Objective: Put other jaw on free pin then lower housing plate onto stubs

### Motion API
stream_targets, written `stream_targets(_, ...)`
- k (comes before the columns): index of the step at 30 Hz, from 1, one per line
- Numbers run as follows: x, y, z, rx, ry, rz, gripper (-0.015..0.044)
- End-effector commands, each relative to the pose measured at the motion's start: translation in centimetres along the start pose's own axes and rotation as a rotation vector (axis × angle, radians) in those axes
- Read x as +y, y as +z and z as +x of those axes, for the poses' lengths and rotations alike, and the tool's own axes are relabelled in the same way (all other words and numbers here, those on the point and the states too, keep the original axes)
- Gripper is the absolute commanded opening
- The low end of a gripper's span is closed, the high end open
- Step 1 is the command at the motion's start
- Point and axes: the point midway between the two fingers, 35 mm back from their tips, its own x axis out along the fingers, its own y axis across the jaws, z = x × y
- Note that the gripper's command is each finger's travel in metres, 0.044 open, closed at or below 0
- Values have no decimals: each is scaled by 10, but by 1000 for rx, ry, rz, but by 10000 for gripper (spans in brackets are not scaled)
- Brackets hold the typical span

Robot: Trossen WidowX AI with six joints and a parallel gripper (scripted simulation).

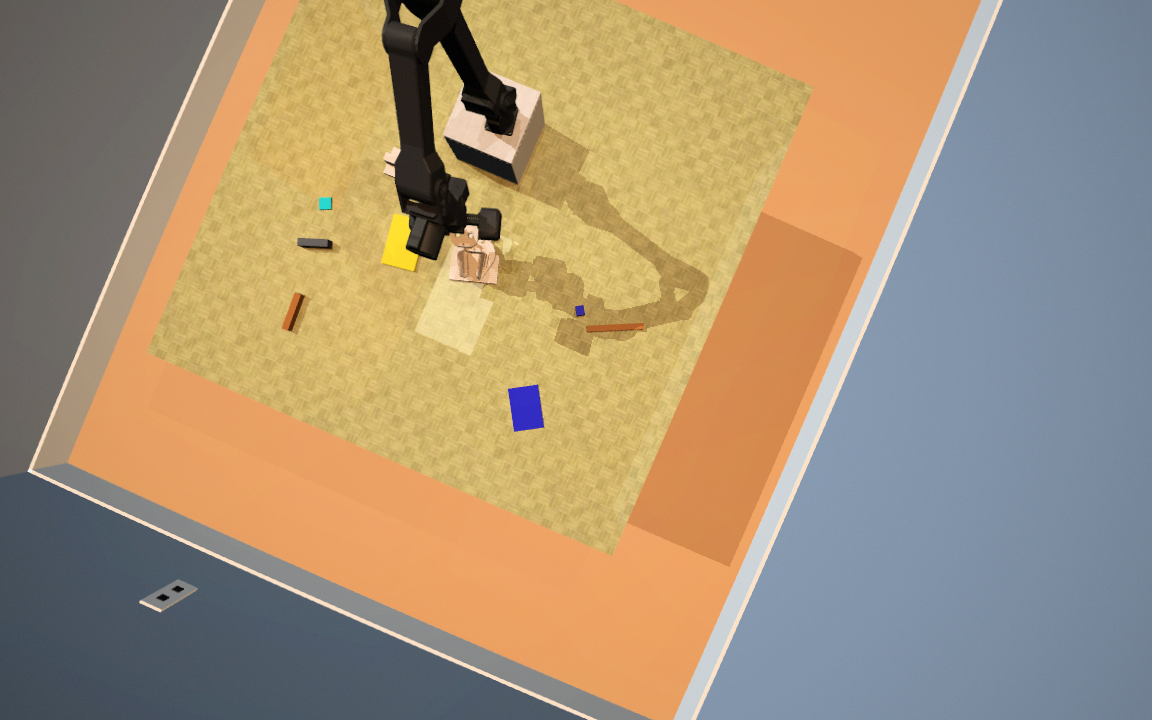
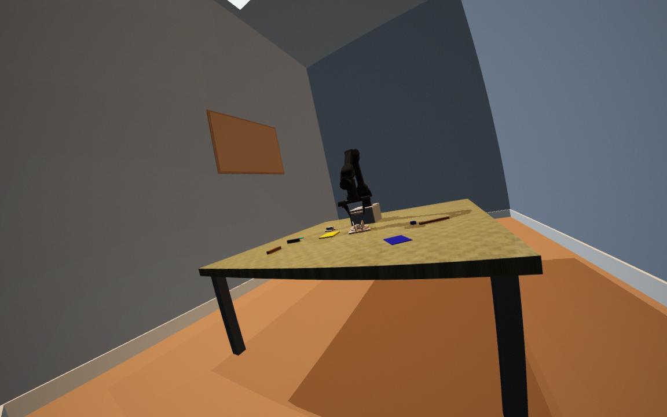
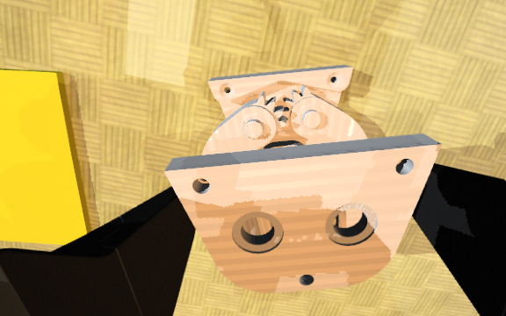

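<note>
My gripper [image 1: 457,234] [image 2: 355,211] [image 3: 294,180] is shut on the pale housing plate [image 3: 306,180], gripping its two sides. The plate hangs above and on the near side of the base [image 1: 490,274] [image 3: 275,83] in the wrist view, not touching it. Its two large round holes face the camera. On the base sit the left jaw [image 3: 224,137] and the right jaw [image 3: 345,120], side by side, with a round stub [image 3: 253,128] and another stub [image 3: 312,118] showing at their hubs. Their teeth face each other; the plate hides the jaws' lower parts.
A yellow sheet [image 1: 398,246] [image 2: 329,234] [image 3: 25,158] lies left of the base. A pale part [image 1: 390,163] [image 2: 330,228] is partly behind the arm. A blue sheet [image 1: 525,408] [image 2: 397,240], a cyan block [image 1: 325,203], a dark bar [image 1: 313,242] and orange-brown bars [image 1: 293,311] [image 1: 615,327] lie farther out.
</note>
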Motion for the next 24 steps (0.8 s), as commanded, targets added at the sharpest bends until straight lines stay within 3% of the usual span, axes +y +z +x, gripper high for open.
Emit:
stream_targets(1,0,0,0,2,4,12,351)
stream_targets(24,-1,12,0,0,4,16,351)
